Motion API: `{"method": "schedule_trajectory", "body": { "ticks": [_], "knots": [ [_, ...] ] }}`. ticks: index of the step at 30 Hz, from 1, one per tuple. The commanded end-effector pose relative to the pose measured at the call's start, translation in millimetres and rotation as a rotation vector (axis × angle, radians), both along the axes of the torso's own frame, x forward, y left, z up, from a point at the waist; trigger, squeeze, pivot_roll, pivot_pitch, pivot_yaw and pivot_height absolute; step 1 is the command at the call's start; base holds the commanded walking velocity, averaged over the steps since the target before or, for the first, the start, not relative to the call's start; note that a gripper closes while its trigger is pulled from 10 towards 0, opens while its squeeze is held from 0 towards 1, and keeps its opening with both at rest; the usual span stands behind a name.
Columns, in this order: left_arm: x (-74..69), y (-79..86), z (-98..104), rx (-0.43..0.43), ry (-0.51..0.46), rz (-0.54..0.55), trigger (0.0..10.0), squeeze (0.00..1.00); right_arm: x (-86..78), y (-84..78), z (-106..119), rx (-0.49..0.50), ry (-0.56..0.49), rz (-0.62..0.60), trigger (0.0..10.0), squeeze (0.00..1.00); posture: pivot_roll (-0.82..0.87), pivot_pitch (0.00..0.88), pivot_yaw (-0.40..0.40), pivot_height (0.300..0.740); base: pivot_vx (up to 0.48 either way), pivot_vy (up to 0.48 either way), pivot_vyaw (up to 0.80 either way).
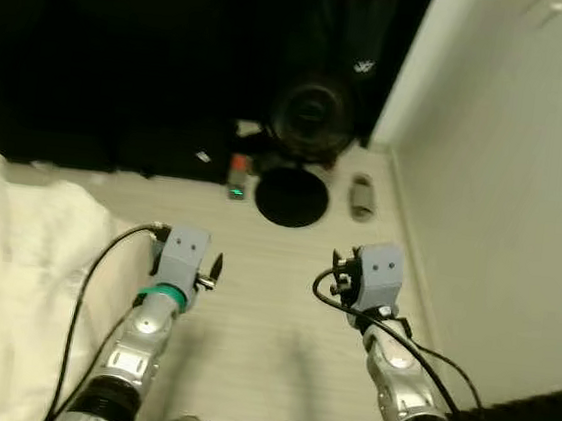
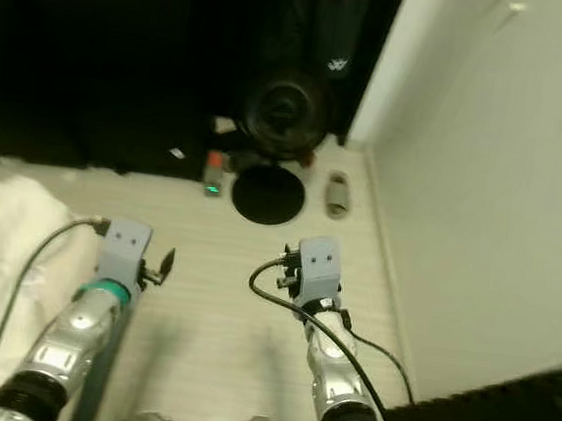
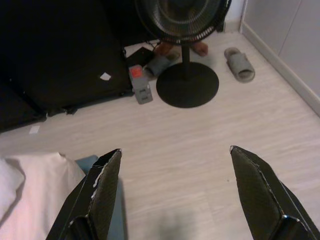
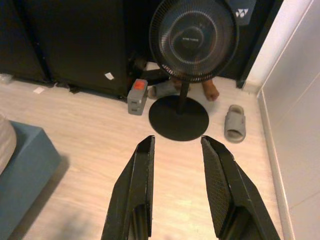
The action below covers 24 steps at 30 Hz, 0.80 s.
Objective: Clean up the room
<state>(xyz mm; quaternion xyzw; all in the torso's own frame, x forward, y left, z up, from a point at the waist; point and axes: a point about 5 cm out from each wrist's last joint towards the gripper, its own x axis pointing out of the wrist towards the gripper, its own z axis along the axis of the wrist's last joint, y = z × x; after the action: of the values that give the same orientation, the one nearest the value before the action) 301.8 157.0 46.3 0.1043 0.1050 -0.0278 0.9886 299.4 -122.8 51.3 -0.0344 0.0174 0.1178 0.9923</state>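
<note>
The clutter you're after lies on the floor (image 1: 251, 308) ahead: a grey slipper (image 4: 234, 123) just beside the fan (image 4: 192, 37) base near the wall (image 1: 504, 194), a second slipper (image 3: 161, 62) behind the fan's pole, and a small grey box (image 4: 137, 97) by the dark cabinet (image 4: 75, 40). Your left hand (image 3: 175, 180) hangs wide and empty, your right hand (image 4: 177, 175) narrower and empty, so you're in the approach step. Next you'll likely need to step closer and bend for the near slipper.
</note>
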Motion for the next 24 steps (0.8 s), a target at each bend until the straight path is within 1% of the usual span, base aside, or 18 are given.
{"method": "schedule_trajectory", "body": {
  "ticks": [1,22,24],
  "knots": [
    [-4.6,2.0,-7.0,0.01,0.031,0.004,10.0,0.0,-2.9,2.0,-4.1,0.009,0.018,0.001,10.0,0.0,-0.08,0.053,0.02,0.72,0.0,0.0,0.0],
    [-5.3,0.4,-7.0,-0.004,0.031,-0.003,10.0,0.0,-2.8,3.0,-3.3,0.018,0.012,0.006,10.0,0.0,-0.08,0.054,0.019,0.72,0.0,0.0,0.0],
    [-5.6,0.4,-7.3,-0.003,0.032,-0.003,10.0,0.0,-3.1,3.7,-3.6,0.004,0.012,0.012,10.0,0.0,-0.08,0.053,0.019,0.72,0.0,0.0,0.0]
  ]
}}
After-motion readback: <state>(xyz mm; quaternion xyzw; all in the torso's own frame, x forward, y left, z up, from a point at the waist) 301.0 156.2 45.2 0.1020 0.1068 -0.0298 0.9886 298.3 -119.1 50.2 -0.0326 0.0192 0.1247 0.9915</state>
